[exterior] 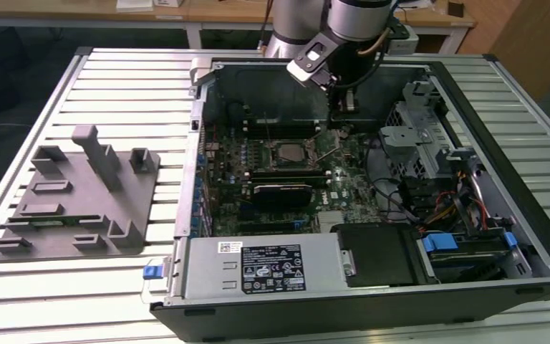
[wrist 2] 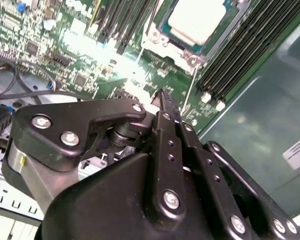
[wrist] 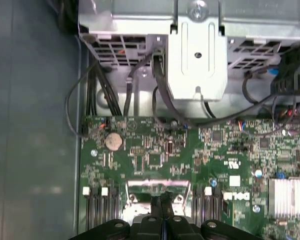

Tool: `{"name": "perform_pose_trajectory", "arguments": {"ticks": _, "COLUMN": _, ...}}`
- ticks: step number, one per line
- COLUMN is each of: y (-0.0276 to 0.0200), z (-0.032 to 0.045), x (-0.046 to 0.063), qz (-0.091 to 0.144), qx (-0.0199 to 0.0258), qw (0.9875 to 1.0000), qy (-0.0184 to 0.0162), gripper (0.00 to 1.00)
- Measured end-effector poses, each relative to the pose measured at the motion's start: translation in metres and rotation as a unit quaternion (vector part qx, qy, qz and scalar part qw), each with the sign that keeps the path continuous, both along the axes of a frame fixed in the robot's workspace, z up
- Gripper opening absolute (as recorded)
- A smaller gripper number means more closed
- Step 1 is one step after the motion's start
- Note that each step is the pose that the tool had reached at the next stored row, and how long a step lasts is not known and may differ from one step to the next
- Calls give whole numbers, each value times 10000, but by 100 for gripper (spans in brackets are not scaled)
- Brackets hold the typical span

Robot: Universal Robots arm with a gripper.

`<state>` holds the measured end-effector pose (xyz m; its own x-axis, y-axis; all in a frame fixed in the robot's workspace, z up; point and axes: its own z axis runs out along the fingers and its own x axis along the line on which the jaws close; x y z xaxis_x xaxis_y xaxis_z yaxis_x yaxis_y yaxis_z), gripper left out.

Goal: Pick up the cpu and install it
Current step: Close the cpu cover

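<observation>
- Lying at the exterior view's left, a grey fixture block (exterior: pixel 74 197) rests on the slatted desk (exterior: pixel 127 86).
- Beside it, the open computer case (exterior: pixel 351 319) shows its green motherboard (exterior: pixel 346 197).
- The cpu (exterior: pixel 288 152) sits in the socket, silvery top up (wrist 2: pixel 197 20).
- Further right, the fingers (wrist 2: pixel 167 145) hang above the board, pressed together, gripping nothing, clear of the cpu.

In the second wrist view the cpu (wrist 2: pixel 200 19) runs off the picture's edge, and the gripper (wrist 2: pixel 162 96) covers what seems a good part of the green board (wrist 2: pixel 82 62).
</observation>
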<state>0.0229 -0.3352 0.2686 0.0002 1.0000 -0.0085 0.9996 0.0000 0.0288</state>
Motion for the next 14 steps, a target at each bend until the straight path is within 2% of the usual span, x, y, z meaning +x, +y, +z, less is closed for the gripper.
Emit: {"name": "perform_pose_trajectory", "arguments": {"ticks": 14, "y": 1, "z": 0, "x": 282, "qz": 0, "qx": -1, "qw": 10000, "qy": 0, "gripper": 11}}
